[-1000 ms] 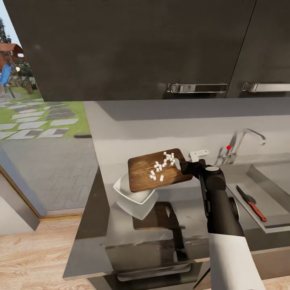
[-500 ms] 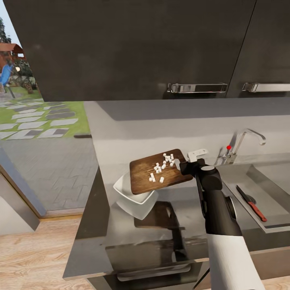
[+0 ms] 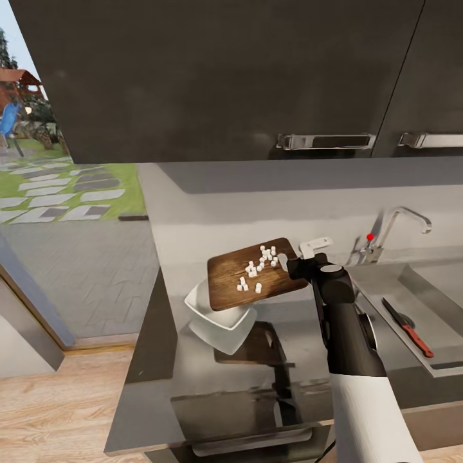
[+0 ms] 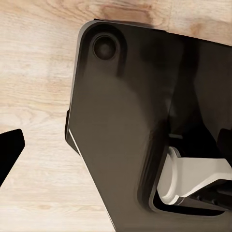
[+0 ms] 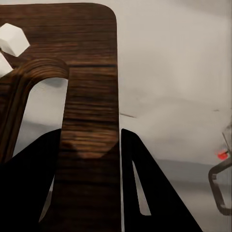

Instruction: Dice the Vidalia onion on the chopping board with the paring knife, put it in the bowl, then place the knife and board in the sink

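Note:
My right gripper [image 3: 290, 262] is shut on the handle end of the dark wooden chopping board [image 3: 253, 274], holding it in the air, slightly tilted, over the white bowl [image 3: 215, 312] on the grey countertop [image 3: 193, 379]. The diced Vidalia onion [image 3: 258, 265], small white cubes, lies scattered on the board. In the right wrist view the board [image 5: 89, 96] sits between the black fingers [image 5: 145, 193], with an onion cube [image 5: 12, 38] near the handle slot. The red-handled paring knife [image 3: 408, 327] lies in the sink [image 3: 444, 292] at the right, below the chrome tap [image 3: 392, 231].
Dark wall cabinets [image 3: 225, 77] with steel handles hang above the counter. A glass door at the left opens on a paved garden. The wooden floor [image 4: 34, 87] and the robot's dark base [image 4: 130, 135] fill the left wrist view.
The whole picture has shifted slightly, so the head camera moved. The board has stayed in about the same place over the bowl; the onion cubes stay on it.

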